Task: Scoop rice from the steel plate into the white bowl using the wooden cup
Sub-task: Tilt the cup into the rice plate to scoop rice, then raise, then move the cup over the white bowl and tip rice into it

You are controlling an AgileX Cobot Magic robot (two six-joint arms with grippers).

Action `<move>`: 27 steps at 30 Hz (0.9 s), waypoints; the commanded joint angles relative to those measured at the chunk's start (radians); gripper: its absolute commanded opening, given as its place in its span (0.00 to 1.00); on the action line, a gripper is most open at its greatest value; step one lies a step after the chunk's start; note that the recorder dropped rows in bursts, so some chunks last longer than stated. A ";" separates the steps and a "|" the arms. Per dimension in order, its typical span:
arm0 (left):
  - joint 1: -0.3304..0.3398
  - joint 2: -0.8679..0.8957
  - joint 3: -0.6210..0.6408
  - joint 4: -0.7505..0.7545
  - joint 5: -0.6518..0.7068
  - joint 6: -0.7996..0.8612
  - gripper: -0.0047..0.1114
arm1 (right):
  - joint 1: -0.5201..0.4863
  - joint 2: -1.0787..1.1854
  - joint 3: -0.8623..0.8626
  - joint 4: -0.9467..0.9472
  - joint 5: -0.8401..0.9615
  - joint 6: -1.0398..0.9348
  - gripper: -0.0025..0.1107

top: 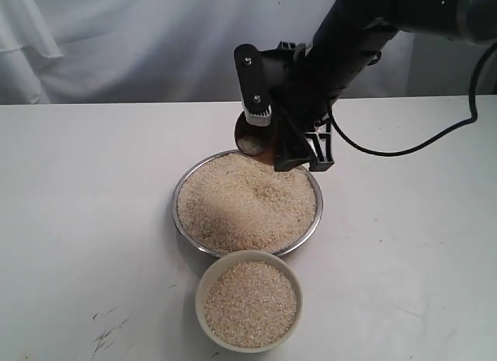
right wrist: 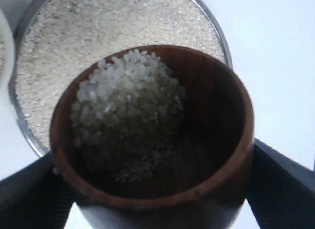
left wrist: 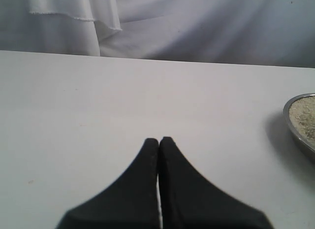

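Right gripper [top: 264, 140], clamped around the tilted wooden cup [right wrist: 216, 140] over the steel plate [top: 180, 192], risks spilling rice [right wrist: 123, 106] onto the table [top: 78, 221] before reaching the white bowl [top: 203, 283].

The steel plate [top: 175, 208] is shiny metal, the wooden cup [right wrist: 216, 115] polished, the white bowl [top: 199, 303] smooth.

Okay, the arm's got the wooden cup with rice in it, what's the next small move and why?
Probably carry the wooden cup across the steel plate toward the white bowl. The right gripper holds it partly filled with rice above the plate's edge farthest from the bowl, so the bowl isn't under it yet.
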 commanded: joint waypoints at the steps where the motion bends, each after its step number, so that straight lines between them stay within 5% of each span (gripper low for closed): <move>1: 0.002 -0.004 0.005 0.001 -0.013 -0.001 0.04 | -0.001 -0.029 -0.006 0.019 0.057 -0.019 0.02; 8: 0.002 -0.004 0.005 0.001 -0.013 -0.001 0.04 | 0.063 -0.065 0.064 -0.090 0.099 -0.024 0.02; 19: 0.002 -0.004 0.005 0.001 -0.013 -0.001 0.04 | 0.207 -0.201 0.380 -0.334 -0.255 0.117 0.02; 27: 0.002 -0.004 0.005 0.001 -0.013 -0.001 0.04 | 0.239 -0.203 0.459 -0.449 -0.320 0.214 0.02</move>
